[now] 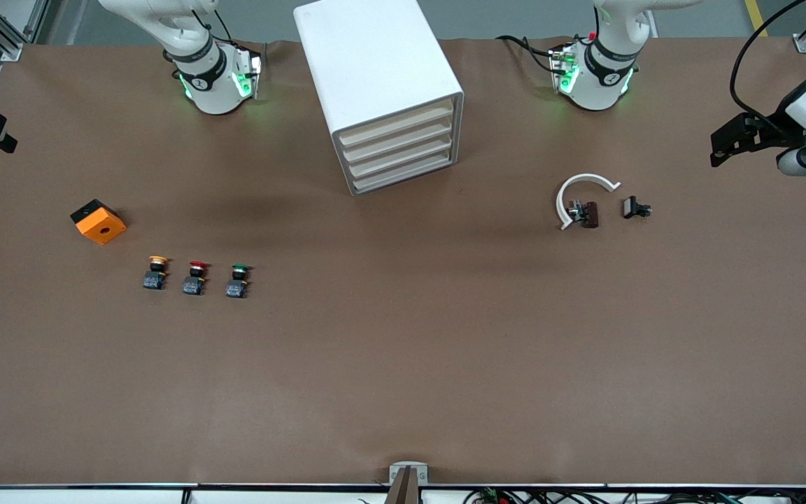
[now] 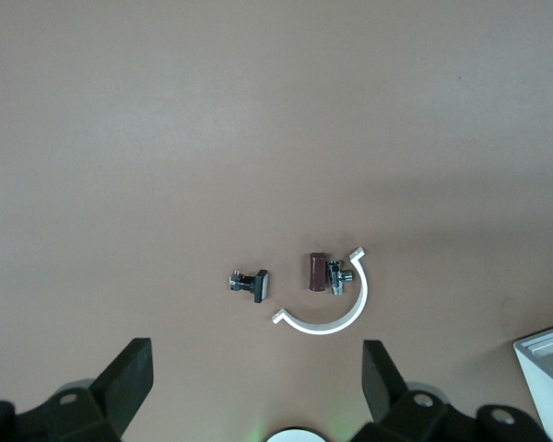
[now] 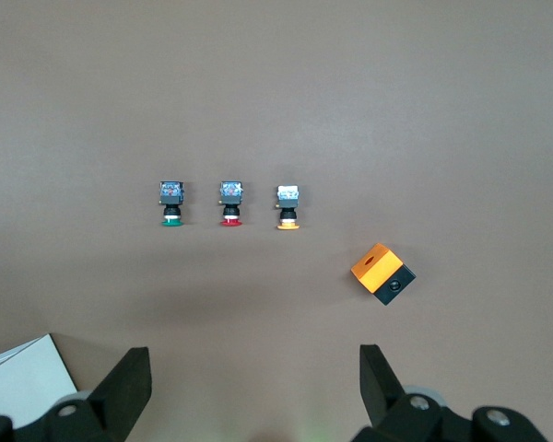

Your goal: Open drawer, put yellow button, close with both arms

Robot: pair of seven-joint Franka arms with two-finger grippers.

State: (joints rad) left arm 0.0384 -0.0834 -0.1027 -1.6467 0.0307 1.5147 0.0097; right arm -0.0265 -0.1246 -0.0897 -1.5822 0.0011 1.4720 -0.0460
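Bare table all around the yellow button (image 1: 157,271), only the red-capped button (image 1: 196,277) just beside it.

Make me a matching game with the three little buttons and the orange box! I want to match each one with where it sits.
Things:
1. yellow button
2. red button
3. green button
4. orange box

Places:
A. middle of the button row
B. end of the row closest to the white cabinet
C. alone, not in the row, farther from the front camera than the buttons
D. end of the row closest to the orange box

Pairs: 1-D, 2-A, 3-B, 4-C
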